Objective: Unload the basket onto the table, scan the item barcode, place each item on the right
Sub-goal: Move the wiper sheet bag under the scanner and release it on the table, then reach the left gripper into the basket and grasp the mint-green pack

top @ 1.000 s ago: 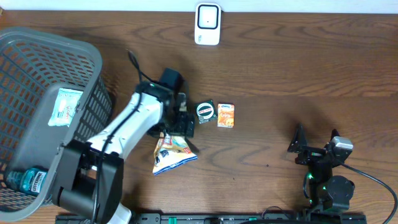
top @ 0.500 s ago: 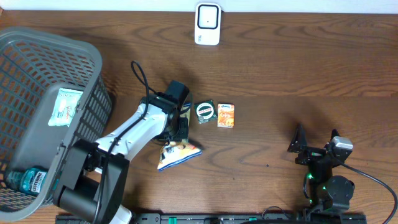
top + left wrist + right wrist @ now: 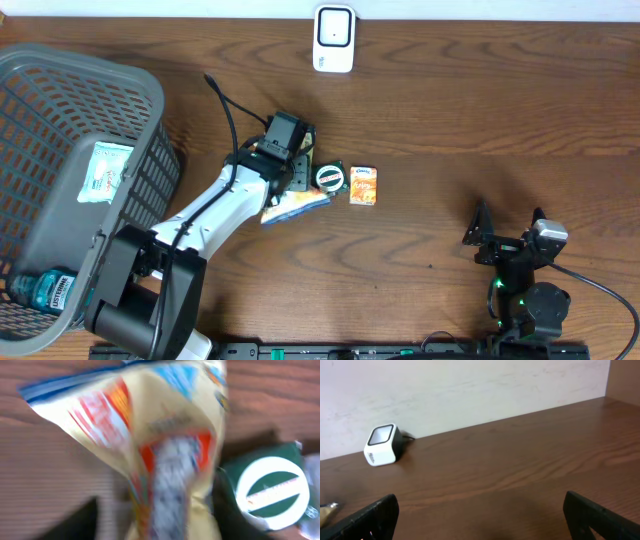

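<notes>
The left gripper (image 3: 288, 178) hangs directly over a crumpled snack bag (image 3: 298, 204), which lies beside a green round-labelled packet (image 3: 330, 178) and a small orange box (image 3: 363, 185); the blurred wrist view is filled by the bag, and it cannot be told whether the jaws pinch it or stand clear; the right gripper (image 3: 482, 517) rests well apart to the right, fingers spread wide and empty; the white barcode scanner (image 3: 333, 38) stands well apart at the far edge; judging by that gap, no scan is done yet; the bag must be carried over and its barcode turned to the scanner's window.
</notes>
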